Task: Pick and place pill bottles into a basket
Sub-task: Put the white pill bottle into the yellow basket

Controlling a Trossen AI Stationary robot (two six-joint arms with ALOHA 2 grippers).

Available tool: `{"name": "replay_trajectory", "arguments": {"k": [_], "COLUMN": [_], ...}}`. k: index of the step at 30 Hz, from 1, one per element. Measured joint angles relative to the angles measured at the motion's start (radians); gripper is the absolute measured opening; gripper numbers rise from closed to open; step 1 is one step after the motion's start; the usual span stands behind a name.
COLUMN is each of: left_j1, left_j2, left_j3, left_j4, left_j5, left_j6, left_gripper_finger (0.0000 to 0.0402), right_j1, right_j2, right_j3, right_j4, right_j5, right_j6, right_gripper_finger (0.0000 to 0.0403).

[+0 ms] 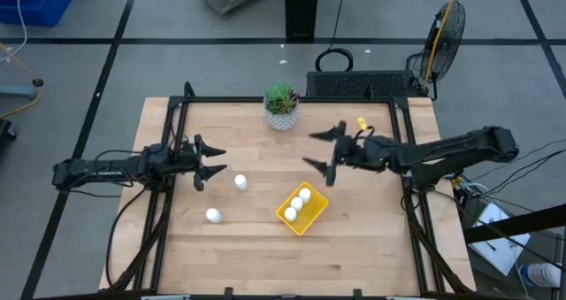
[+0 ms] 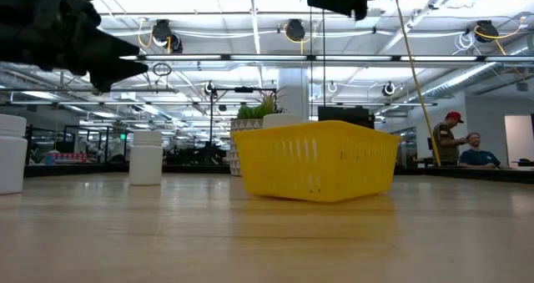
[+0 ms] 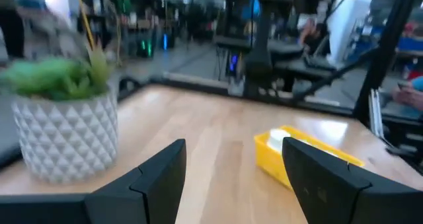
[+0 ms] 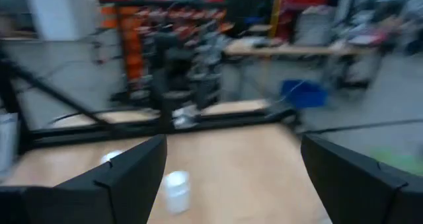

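Both jaws are hanging open, holding nothing; my left gripper [image 1: 212, 165] is hovering beside two pill bottles [image 1: 240, 182] on the table [image 1: 371, 247]; my right gripper [image 1: 320, 149] is waiting above the basket [image 1: 316, 210] holding three more.

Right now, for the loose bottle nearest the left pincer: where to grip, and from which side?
Grip the bottle across its round body below the cap, coming level from the left. It stands upright and apart from the other loose bottle, so both sides look free. The left pincer is open and closest; the right pincer is also open, beyond the basket.
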Motion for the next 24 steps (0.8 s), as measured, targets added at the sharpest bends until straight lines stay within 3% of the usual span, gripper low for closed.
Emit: {"name": "replay_trajectory", "arguments": {"k": [4,11,18,24], "left_j1": [-0.024,-0.095,-0.107,-0.107], "left_j2": [0.136,0.51,0.838,0.956], "left_j3": [0.152,0.446,0.663,0.767], "left_j4": [-0.162,-0.418,-0.703,-0.815], "left_j5": [-0.061,-0.071,-0.091,-0.081], "left_j6": [-0.034,0.063,0.116,0.127], "left_gripper_finger": [0.0253,0.0253,0.0253,0.0253], "right_j1": [-0.001,-0.009,-0.021,-0.021], "right_j2": [-0.059,-0.095,-0.096,-0.096], "right_j3": [0.0,0.0,0.0,0.0], "right_j4": [-0.031,-0.026,-0.049,-0.102], "right_j5": [0.149,0.357,0.371,0.37], "right_j6": [-0.11,-0.248,-0.253,-0.222], "right_gripper_finger": [0.0338,0.0338,0.0338,0.0338]}}
